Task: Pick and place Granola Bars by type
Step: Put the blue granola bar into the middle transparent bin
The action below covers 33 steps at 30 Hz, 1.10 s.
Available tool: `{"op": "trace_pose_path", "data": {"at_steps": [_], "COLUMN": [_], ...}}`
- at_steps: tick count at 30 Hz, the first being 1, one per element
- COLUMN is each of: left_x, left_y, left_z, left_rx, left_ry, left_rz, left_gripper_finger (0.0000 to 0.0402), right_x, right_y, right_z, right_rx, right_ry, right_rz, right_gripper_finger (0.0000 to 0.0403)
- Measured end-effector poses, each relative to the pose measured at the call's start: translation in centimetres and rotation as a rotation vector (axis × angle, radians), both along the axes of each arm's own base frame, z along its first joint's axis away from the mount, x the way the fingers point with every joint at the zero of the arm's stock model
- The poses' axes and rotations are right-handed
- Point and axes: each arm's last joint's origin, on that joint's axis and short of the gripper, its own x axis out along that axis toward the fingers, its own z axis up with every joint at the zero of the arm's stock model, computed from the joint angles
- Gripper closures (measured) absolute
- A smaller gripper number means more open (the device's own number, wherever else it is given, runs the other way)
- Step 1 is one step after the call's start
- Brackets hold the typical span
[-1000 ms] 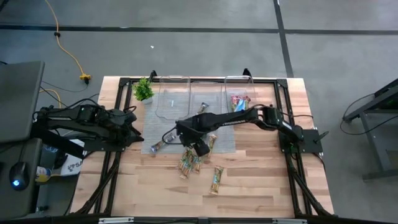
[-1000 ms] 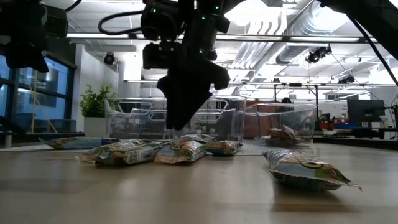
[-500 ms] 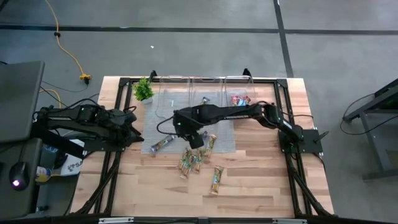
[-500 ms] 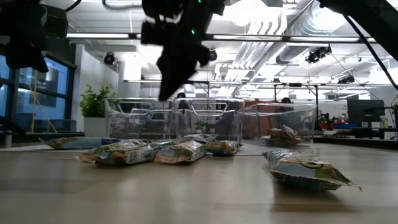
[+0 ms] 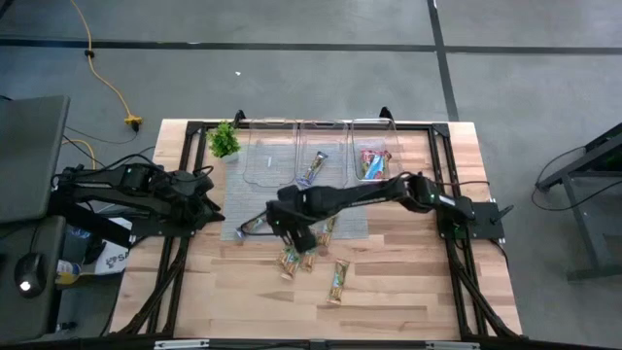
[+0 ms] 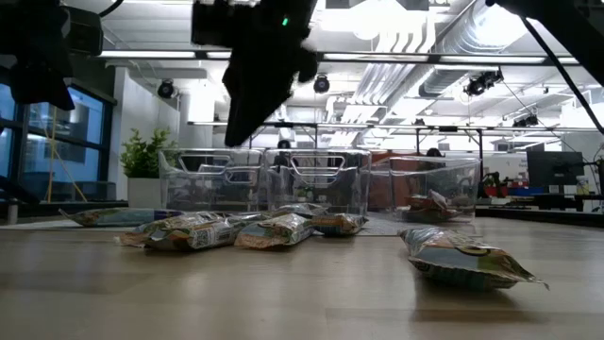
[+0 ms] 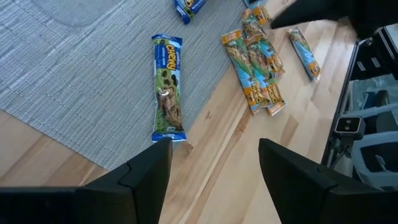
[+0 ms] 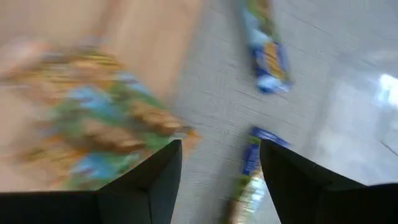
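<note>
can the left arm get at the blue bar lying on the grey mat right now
Probably yes. The blue bar lies flat and alone on the grey mat, just ahead of the open left gripper; nothing sits between them. The right gripper works nearby, over the tan bars.

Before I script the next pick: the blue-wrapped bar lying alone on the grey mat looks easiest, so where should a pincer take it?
Across the middle of the blue-wrapped bar, coming straight down from above. It lies flat on the grey mat with bare mat along both long edges, apart from the clustered bars, so fingers can likely straddle its narrow width. The crimped ends look too thin to hold.
</note>
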Motion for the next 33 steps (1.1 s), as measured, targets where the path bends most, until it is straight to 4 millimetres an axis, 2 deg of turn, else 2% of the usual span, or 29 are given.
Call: {"op": "trace_pose_path", "data": {"at_steps": [5,8,21,27,33], "left_x": [0.0,0.0,0.0,0.0,0.0], "left_y": [0.0,0.0,0.0,0.0,0.0], "left_z": [0.0,0.0,0.0,0.0,0.0], "left_rx": [0.001,0.0,0.005,0.007,0.007], "left_ry": [0.0,0.0,-0.001,-0.001,-0.001], "left_rz": [0.002,0.004,-0.007,-0.009,-0.009], "left_gripper_finger": [0.017,0.017,0.017,0.017,0.017], "right_x": [0.6,0.6,1.3,1.1,0.5], "right_y": [0.0,-0.3,-1.7,-1.7,-1.7], "right_z": [-3.6,-5.1,-5.4,-6.9,-7.8], "right_rx": [0.009,-0.041,-0.019,0.012,-0.015], "right_ry": [0.054,0.065,-0.024,0.003,0.039], "right_rz": [-0.23,-0.376,-0.542,-0.535,-0.538], "right_gripper_finger": [0.0201,0.0201,0.021,0.0223,0.0216]}}
